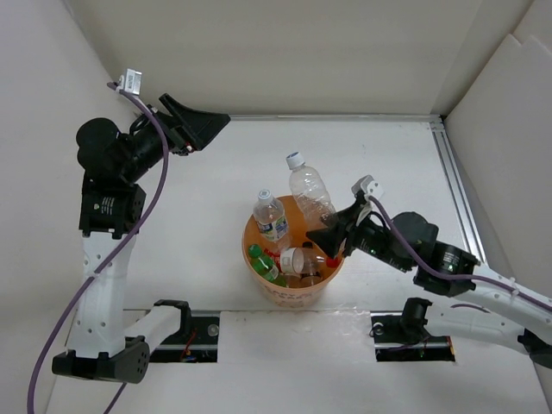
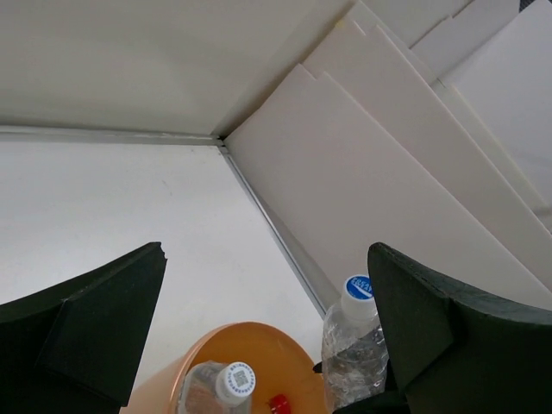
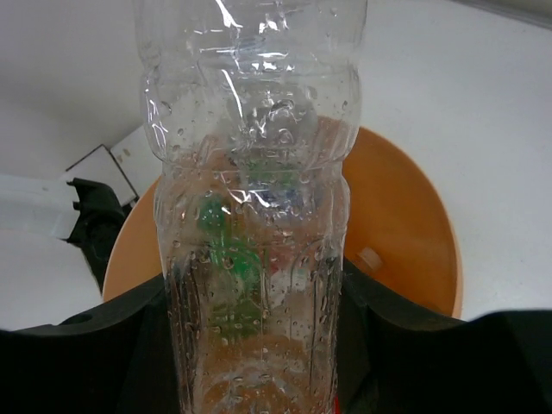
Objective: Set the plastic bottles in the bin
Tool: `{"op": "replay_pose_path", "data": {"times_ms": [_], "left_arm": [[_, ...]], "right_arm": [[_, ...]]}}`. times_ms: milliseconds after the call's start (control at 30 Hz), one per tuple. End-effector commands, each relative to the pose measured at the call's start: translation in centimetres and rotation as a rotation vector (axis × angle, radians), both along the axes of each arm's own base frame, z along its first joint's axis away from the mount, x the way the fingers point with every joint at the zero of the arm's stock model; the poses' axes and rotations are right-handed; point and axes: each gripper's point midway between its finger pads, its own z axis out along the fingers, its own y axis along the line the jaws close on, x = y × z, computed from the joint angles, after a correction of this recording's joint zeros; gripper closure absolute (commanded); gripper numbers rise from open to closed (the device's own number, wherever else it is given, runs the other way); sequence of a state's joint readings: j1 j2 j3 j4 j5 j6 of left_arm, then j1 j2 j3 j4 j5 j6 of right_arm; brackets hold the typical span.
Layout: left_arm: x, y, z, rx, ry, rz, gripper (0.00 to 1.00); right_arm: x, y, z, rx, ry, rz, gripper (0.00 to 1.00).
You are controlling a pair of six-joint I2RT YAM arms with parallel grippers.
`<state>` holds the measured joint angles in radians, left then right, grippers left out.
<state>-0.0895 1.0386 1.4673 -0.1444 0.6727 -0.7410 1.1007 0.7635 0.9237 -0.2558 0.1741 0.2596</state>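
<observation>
The orange bin [image 1: 259,274] stands at the near middle of the table and holds several bottles: a labelled clear one with a white cap [image 1: 269,216], a green one [image 1: 261,262] and a clear one lying down [image 1: 298,260]. My right gripper [image 1: 332,236] is shut on the base of a large clear bottle [image 1: 310,195] with a white and blue cap, held over the bin's far right rim. In the right wrist view this bottle [image 3: 254,216] fills the middle, with the bin [image 3: 405,216] behind it. My left gripper [image 1: 207,128] is open and empty, raised at the far left.
White walls enclose the table. A metal rail [image 1: 457,194] runs along the right side. In the left wrist view the bin [image 2: 207,349], the white-capped bottle [image 2: 231,381] and the held bottle [image 2: 354,341] show far below.
</observation>
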Motion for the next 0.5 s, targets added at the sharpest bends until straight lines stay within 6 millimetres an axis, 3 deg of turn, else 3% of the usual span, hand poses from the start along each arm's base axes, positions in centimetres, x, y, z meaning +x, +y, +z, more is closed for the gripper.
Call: {"op": "replay_pose_path", "data": {"times_ms": [0,33,100,433,467], "left_arm": [[-0.1,0.7,0.0,0.028,-0.035,0.049,0.0],[-0.1,0.7,-0.2,0.029,-0.024,0.049,0.0],[-0.1,1.0,-0.5,0.05,-0.017,0.064,0.0],[1.4,4.0,-2.1,0.134,0.026,0.267,0.0],[1.9,5.0,-2.7,0.149,0.051,0.329,0.0]], "right_arm": [[-0.7,0.9,2.8,0.123,-0.011,0.036,0.76],[-0.5,0.9,2.8,0.123,-0.012,0.027,0.57],[-0.3,0.7,2.8,0.123,-0.013,0.015,0.0],[0.6,-1.1,6.3,0.117,-0.052,-0.069,0.0],[0.7,-1.4,6.6,0.113,-0.051,-0.086,0.0]]}}
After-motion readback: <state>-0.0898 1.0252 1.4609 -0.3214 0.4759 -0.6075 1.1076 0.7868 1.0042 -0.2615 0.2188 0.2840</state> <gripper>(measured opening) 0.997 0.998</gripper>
